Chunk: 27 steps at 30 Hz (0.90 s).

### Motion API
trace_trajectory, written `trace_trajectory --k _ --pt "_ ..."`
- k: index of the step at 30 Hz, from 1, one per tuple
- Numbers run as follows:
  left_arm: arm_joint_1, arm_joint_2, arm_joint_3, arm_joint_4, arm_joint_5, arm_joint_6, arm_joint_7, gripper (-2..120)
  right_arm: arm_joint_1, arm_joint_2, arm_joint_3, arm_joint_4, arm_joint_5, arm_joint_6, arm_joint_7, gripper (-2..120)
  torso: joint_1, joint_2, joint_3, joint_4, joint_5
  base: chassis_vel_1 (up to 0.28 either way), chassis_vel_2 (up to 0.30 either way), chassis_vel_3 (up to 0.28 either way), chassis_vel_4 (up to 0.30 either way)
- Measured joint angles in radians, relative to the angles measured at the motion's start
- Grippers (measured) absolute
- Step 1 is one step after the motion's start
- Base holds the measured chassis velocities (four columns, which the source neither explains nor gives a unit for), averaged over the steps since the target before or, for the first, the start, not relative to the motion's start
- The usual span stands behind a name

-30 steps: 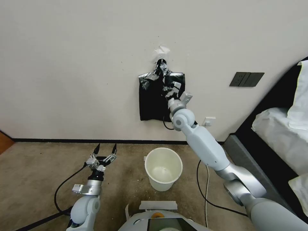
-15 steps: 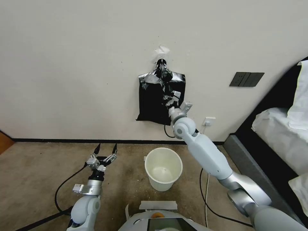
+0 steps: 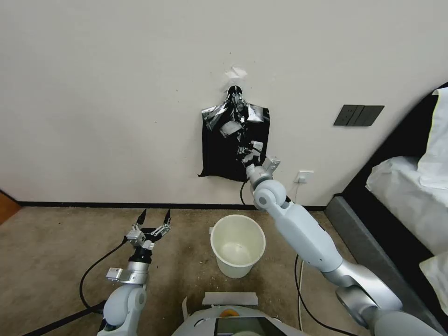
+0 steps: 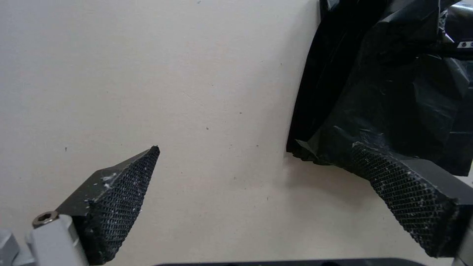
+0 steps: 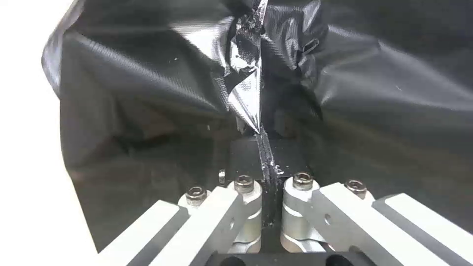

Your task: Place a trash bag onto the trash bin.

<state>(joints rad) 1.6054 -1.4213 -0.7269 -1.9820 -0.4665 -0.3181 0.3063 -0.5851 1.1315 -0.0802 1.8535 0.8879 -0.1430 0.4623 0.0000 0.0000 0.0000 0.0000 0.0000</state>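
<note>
Right pincer [image 3: 246, 150] was clamped tight on a fold of the trash bag [image 3: 229, 127] up at the wall. The trash bin [image 3: 237, 244] sat on the floor below it, with the left pincer [image 3: 153, 218] spread wide beside the bin.

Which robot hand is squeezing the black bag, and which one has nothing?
The right gripper, up at the wall, is shut on the trash bag. The left gripper waits low beside the trash bin, fingers spread, holding nothing.

Even, soft indoor light; glare streaks on the crinkled trash bag [image 5: 246, 79] (brightest in the right wrist view), wall edges bowed by the head lens
</note>
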Motion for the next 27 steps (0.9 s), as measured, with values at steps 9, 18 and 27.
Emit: trace_trajectory --k 9,18,27 --pt "-0.001 0.000 0.011 -0.004 0.004 0.000 0.000 100 -0.058 -0.020 0.008 0.031 -0.023 0.000 -0.015 0 0.000 0.000 0.000 -0.0001 0.0000 0.000 0.000 0.000 0.000" --pt "0.003 0.003 0.011 -0.010 0.005 -0.001 0.000 100 -0.134 -0.019 0.011 0.047 -0.069 0.000 -0.036 0 0.000 0.000 0.000 0.0000 0.0000 0.000 0.000 0.000 0.000" --pt "-0.003 0.012 0.009 -0.021 0.002 0.000 0.000 100 -0.199 -0.021 0.021 0.056 -0.102 0.002 -0.058 0 0.000 0.000 0.000 -0.0001 0.0000 0.000 0.000 0.000 0.000"
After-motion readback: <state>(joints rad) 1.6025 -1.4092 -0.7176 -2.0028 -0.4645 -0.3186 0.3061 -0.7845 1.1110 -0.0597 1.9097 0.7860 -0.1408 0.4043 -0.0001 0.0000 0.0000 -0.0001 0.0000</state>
